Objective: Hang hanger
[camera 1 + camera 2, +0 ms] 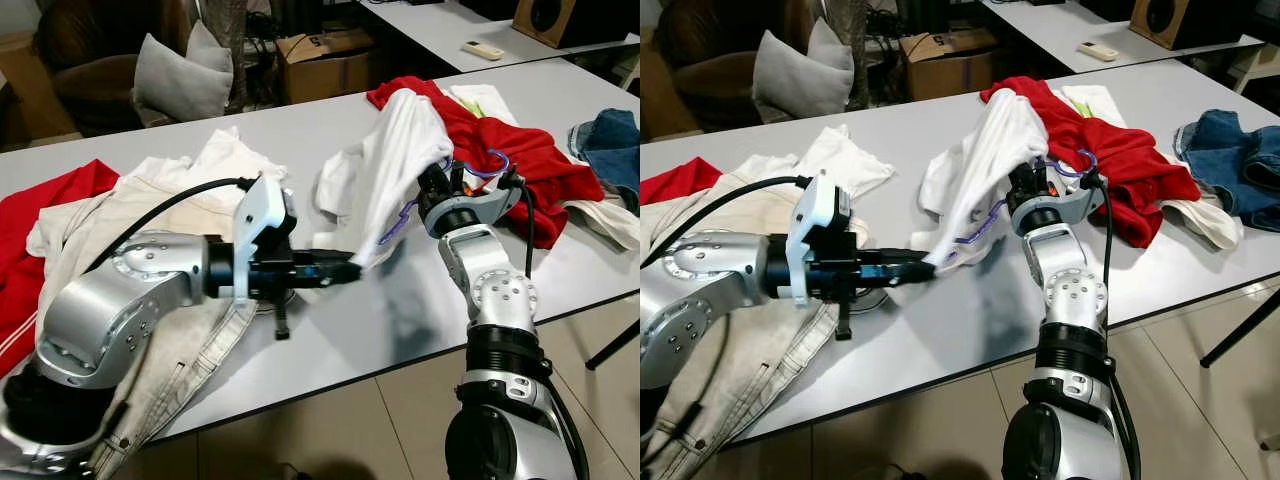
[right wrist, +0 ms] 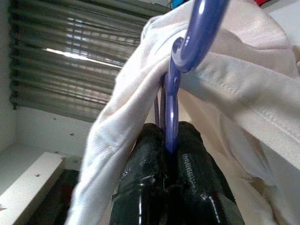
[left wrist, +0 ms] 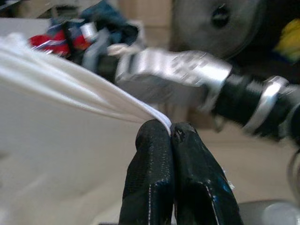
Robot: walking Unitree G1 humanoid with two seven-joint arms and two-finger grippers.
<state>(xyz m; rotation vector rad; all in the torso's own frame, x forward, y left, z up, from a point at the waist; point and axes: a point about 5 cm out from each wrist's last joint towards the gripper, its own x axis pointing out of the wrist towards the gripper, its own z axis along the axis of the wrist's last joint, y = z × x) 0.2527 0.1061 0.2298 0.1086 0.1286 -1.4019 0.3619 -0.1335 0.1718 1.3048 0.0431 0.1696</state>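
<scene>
Right hand (image 2: 171, 154): clamped on the purple hanger (image 2: 176, 93), inside the white shirt (image 1: 395, 160).
Left hand (image 3: 171, 136): pinched tight on the shirt's hem, above the counter (image 1: 400, 330).

We see a white shirt (image 1: 385, 160) with a purple hanger (image 2: 174, 84) inside it; the hanger is glossy and has a pale highlight on its hook. The 2 fingers of the left gripper (image 3: 171, 136) are black with a fine woven texture, and those of the right gripper (image 2: 169, 145) are shiny black. Both arms are silver with black joints. The table (image 1: 400, 320) is light grey. On it lie a red garment (image 1: 500, 150), a blue denim piece (image 1: 610, 145), and cream trousers (image 1: 180, 340). At the left edge we see a red cloth (image 1: 30, 260) with a white stripe. The cushion (image 1: 180, 75) behind is grey.
</scene>
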